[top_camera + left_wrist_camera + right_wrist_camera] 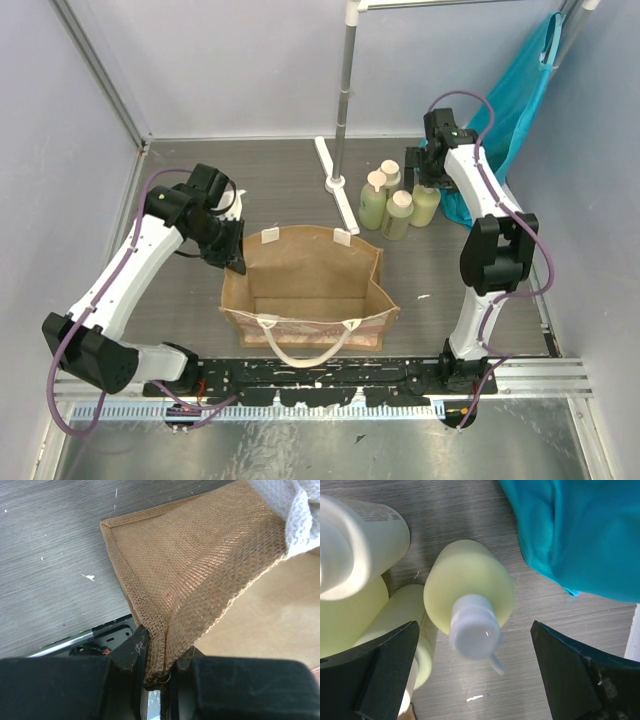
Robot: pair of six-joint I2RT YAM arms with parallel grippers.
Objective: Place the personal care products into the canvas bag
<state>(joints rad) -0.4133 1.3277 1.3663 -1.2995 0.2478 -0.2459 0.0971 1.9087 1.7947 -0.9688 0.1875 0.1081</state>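
The canvas bag [310, 290] stands open in the middle of the table, cream handles at its near and far rims. My left gripper [238, 262] is shut on the bag's left rim corner; in the left wrist view the burlap rim [200, 570] is pinched between its jaws [159, 660]. Several pale yellow-green bottles [397, 213] stand in a cluster behind the bag's right corner. My right gripper [421, 175] is open just above the rightmost one, a pump-top bottle [470, 600] that sits between its spread fingers [385, 670] without touching them. Other bottles [355, 545] stand to its left.
A teal blue cloth [515, 110] hangs at the back right, close beside the pump bottle, and also shows in the right wrist view [575, 530]. A metal pole [346, 90] on a white cross base [335, 190] stands just left of the bottles. Walls close in on left, back and right.
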